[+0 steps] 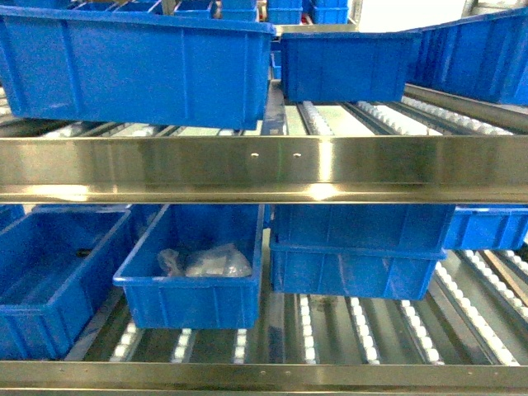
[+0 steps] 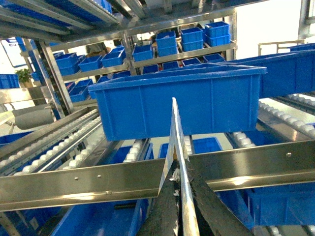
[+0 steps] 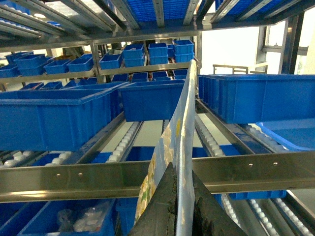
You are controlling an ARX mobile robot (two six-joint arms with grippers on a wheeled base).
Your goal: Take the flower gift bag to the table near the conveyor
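Both grippers, left gripper (image 2: 178,196) and right gripper (image 3: 179,196), were closed and empty.

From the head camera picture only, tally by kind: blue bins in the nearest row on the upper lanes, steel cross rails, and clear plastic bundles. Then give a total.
blue bins, nearest upper row: 3
steel cross rails: 2
clear plastic bundles, lying in a lower bin: 1
Total: 6
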